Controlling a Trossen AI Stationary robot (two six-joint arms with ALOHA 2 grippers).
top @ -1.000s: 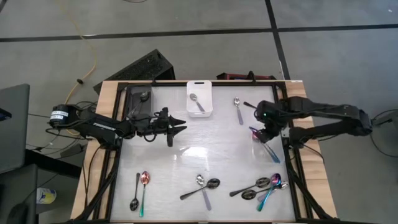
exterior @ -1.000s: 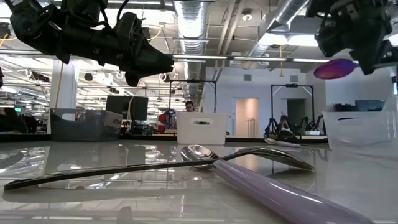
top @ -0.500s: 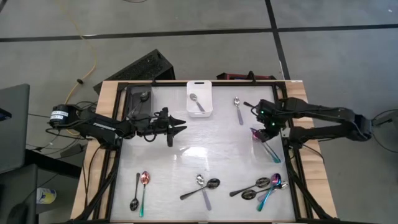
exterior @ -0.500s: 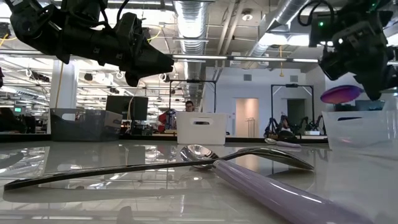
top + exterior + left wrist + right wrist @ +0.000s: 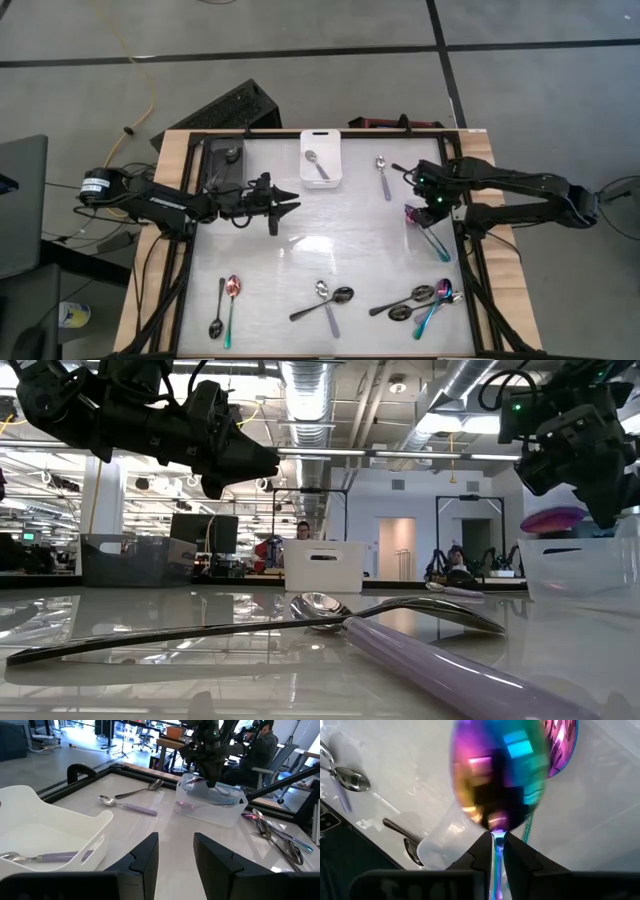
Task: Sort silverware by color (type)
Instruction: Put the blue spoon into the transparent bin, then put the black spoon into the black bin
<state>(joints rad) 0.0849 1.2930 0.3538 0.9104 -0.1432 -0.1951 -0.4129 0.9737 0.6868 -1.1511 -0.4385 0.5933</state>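
White tabletop holds sorted bins. Right gripper (image 5: 432, 204) pinches a rainbow spoon (image 5: 501, 775) over the clear bin (image 5: 235, 809) for its colour. Left gripper (image 5: 283, 207) waits mid-table, fingers apart, empty.

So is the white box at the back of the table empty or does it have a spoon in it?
Not empty. The white box has one silver spoon lying in it, seen from above.

Both arms are dark, near black, built of slim tubes joined by bulkier rounded joints, with thin black cables looped alongside. The left arm (image 5: 160, 203) carries a white band with dark lettering near its base. The right arm (image 5: 520, 183) shows a small green light near its wrist. Each claw's fingers (image 5: 145, 854) are blocky, angular and matte black.
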